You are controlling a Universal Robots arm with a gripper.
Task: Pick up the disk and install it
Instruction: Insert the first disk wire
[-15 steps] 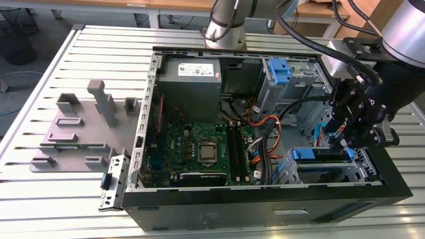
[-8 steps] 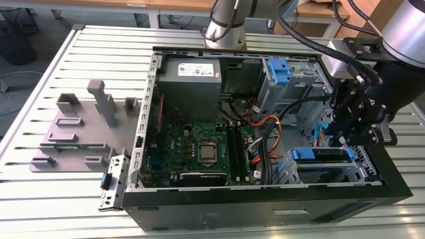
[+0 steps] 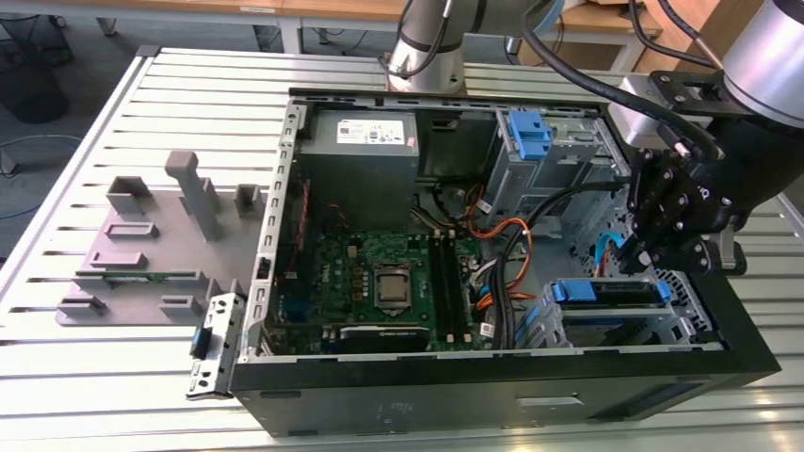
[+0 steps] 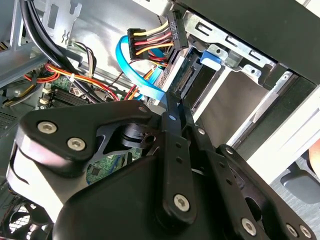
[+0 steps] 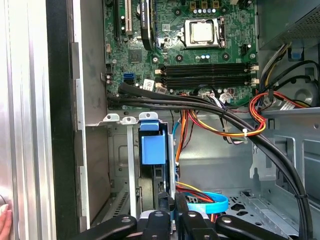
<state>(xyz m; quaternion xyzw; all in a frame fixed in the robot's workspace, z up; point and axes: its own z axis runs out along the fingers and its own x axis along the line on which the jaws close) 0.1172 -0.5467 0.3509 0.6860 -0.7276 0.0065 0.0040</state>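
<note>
One disk on edge, lengthwise in bay — pincer narrow behind it.

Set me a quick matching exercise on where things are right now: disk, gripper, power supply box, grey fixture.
Things:
1. disk
2. gripper
3. power supply box
4. grey fixture

Places:
a. on the table, outside the case, at the exterior view's left
b. inside the case, in its upper left corner in the exterior view
c. in the drive cage, blue rails showing
d. right at the drive cage, at the exterior view's right

Pairs: 1-c, 2-d, 3-b, 4-a
</note>
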